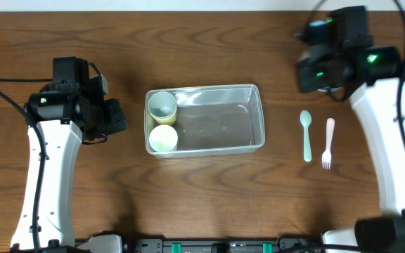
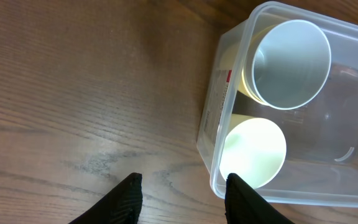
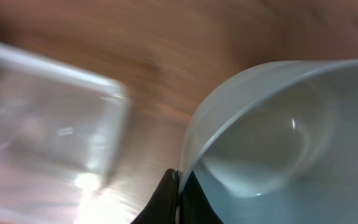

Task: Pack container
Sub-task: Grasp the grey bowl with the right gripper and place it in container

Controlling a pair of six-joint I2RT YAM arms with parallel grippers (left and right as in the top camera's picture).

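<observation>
the container (image 1: 220,88) is a clear plastic tub, rectangular, with rounded corners and a raised rim. it stands in the middle of the wooden table (image 1: 62,28), with its long side going from left to right. its walls are glossy, and we see the brown wood grain through the bottom.

at its left end two round cups stand upright, one beside the other. the blue-white cup (image 1: 162,105) is at the far corner and seems to sit inside a yellow one, because a yellow edge shows around it. the cream cup (image 1: 164,139) is at the near corner. both look smooth and matt.

to the right of the tub and apart from it, a mint green spoon (image 1: 306,135) and a pink fork (image 1: 327,143) lie flat and parallel on the wood. the oval head of the spoon points to the far side, and the tines of the fork point to the near side.

the left claw (image 2: 182,199) is open and holds nothing. its two black fingers (image 2: 128,196) are over bare wood, just beside the corner of the tub where the cream cup is.

the right claw (image 3: 178,186) is closed. its dark tips pinch the thin rim of a pale grey-blue bowl (image 3: 278,143), which is round and smooth. this wrist picture is blurred, and the tub is only a hazy clear shape at its left.
</observation>
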